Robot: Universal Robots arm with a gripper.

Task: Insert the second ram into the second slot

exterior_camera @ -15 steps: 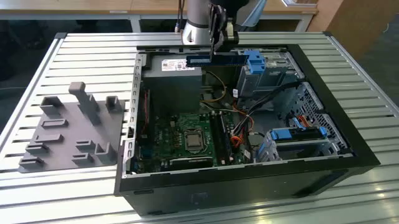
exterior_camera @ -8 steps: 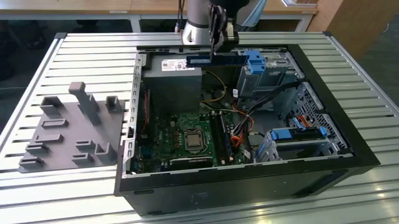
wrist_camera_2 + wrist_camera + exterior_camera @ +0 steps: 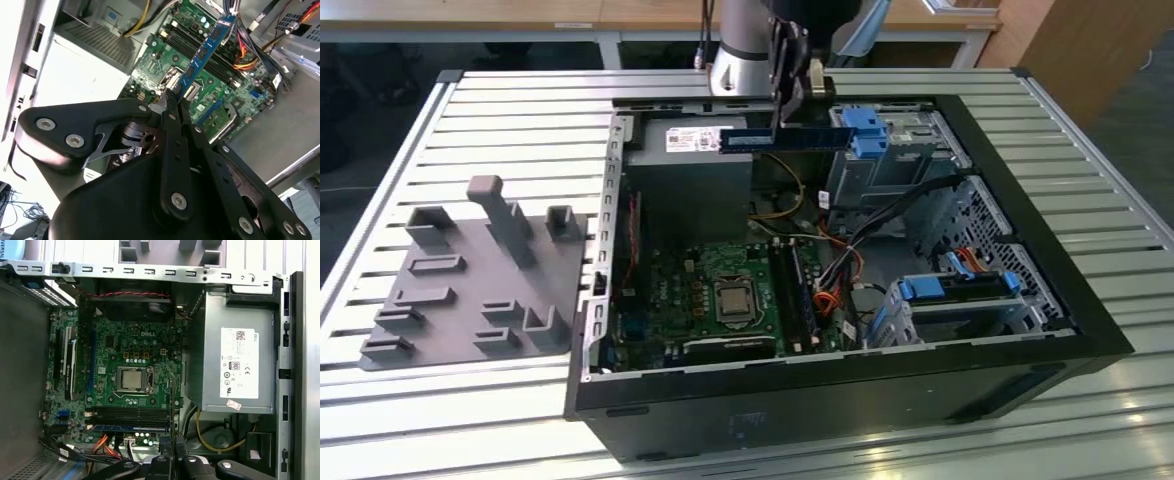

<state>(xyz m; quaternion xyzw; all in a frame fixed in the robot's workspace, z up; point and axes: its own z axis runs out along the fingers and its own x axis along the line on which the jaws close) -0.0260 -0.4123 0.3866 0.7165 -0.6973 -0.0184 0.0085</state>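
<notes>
Slatted aluminium surface point(image 3: 400, 420) carries everything. Black end effector point(image 3: 787, 120) is clamped on the second ram point(image 3: 781, 139), a thin dark blue-green memory stick, holding it level in the air, clear of any slot. Below it is an open black computer case point(image 3: 854, 390). The grey power supply box point(image 3: 700, 185) is closest and the green motherboard point(image 3: 680, 290) further off. A grey moulded fixture tray point(image 3: 467, 290) sits beside the case, almost touching it.

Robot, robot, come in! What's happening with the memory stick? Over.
Hand shut on second ram. Ram held above the motherboard, not yet in a slot. Orange cables lie beside the memory slots.
</notes>
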